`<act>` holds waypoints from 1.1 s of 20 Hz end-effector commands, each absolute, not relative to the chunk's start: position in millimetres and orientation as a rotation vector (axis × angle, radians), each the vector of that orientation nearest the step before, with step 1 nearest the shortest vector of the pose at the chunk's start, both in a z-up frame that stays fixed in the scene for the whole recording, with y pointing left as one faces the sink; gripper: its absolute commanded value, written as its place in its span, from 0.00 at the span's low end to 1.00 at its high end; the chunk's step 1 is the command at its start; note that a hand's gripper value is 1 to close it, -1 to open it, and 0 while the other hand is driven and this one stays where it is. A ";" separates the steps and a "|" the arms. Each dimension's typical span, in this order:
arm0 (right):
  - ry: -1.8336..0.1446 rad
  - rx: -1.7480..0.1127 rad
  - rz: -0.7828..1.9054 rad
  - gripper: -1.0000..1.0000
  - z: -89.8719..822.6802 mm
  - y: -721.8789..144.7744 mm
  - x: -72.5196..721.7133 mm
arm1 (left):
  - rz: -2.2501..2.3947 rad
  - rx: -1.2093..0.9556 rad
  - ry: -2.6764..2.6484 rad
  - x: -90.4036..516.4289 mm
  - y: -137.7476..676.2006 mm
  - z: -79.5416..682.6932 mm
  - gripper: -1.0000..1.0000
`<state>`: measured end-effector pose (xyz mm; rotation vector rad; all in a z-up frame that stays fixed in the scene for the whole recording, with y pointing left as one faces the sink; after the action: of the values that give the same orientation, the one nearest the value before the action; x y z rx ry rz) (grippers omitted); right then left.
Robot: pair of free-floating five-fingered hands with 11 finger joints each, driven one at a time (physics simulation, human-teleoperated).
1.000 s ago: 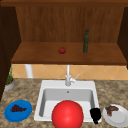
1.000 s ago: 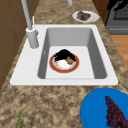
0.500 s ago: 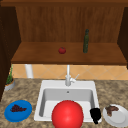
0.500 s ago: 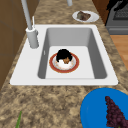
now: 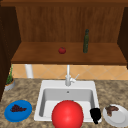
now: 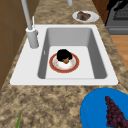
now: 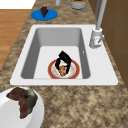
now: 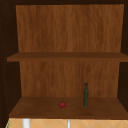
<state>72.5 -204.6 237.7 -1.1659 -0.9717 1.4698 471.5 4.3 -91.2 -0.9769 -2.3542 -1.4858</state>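
1. Down in the sink (image 6: pixel 97 50), the brown morsel (image 7: pixel 62 70) lies in the red bowl (image 6: pixel 75 65); the left hand (image 7: pixel 63 60) arches over it, fingers (image 7: pixel 58 64) curled down round the morsel.
2. From the front, the right hand shows just beside the big red ball, at the sink's near right corner.
3. The bowl sits on the basin floor, toward the back wall.
4. The faucet (image 5: pixel 68 76) stands behind the basin.
5. On the table, a blue plate (image 5: pixel 25 112) of dark grapes (image 5: pixel 17 108) lies to the left; a white plate (image 5: pixel 117 118) with a brown piece (image 5: pixel 111 109) lies to the right.
6. On the shelf (image 8: pixel 37 110) above stand a red fruit (image 8: pixel 62 104) and a green bottle (image 8: pixel 86 96), apart.
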 end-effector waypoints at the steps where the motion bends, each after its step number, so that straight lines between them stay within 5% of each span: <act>1: -0.972 -1.166 1.470 0.50 237.7 -204.6 72.5 | -1.507 -0.954 -2.415 468.2 4.3 -91.2 1.00; 22: -0.972 -1.166 1.470 0.50 237.7 -204.6 72.5 | -1.500 -0.948 -2.306 469.0 50.3 36.8 1.00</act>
<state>72.5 -204.6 237.7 -1.1659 -0.9717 1.4698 470.2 42.0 21.4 -0.9431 -2.3456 -1.4886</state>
